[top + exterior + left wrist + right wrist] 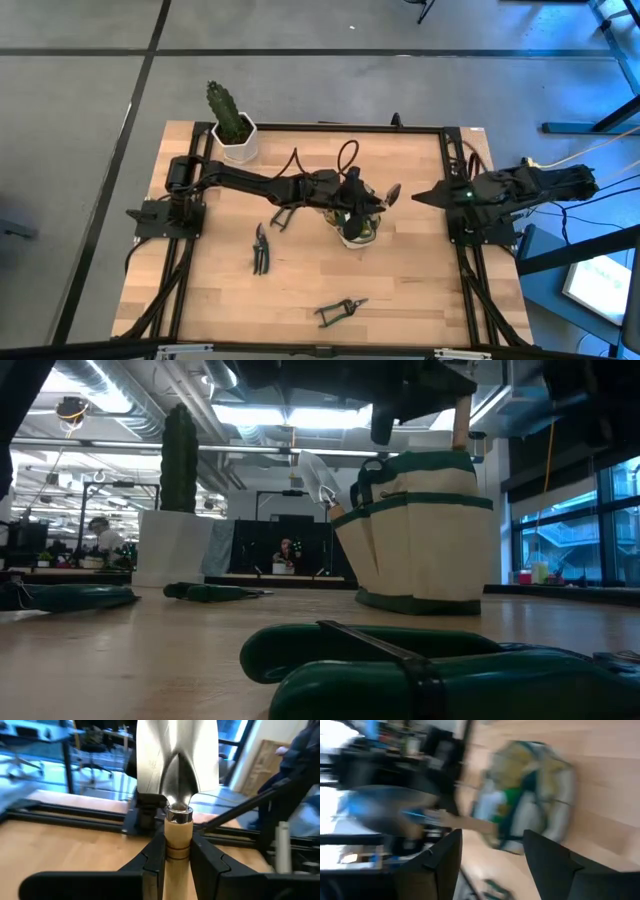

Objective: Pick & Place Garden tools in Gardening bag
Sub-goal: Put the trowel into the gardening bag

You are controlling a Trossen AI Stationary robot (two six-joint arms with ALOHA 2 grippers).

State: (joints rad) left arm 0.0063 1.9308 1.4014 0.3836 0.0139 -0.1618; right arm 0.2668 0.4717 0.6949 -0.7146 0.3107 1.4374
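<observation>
The left tool (177, 857) grips a trowel (177, 785) by its wooden handle, above the bag (357, 225) at mid-tabletop (420, 270). Released off-centre, it may catch the rim or tip the bag. The right tool (418, 197) is moving, part open, nearby.

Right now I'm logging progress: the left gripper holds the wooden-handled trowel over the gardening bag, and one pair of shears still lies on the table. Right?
Not quite: the high view shows three pairs of shears on the table. The rest holds: the left gripper grips the trowel over the gardening bag.
</observation>
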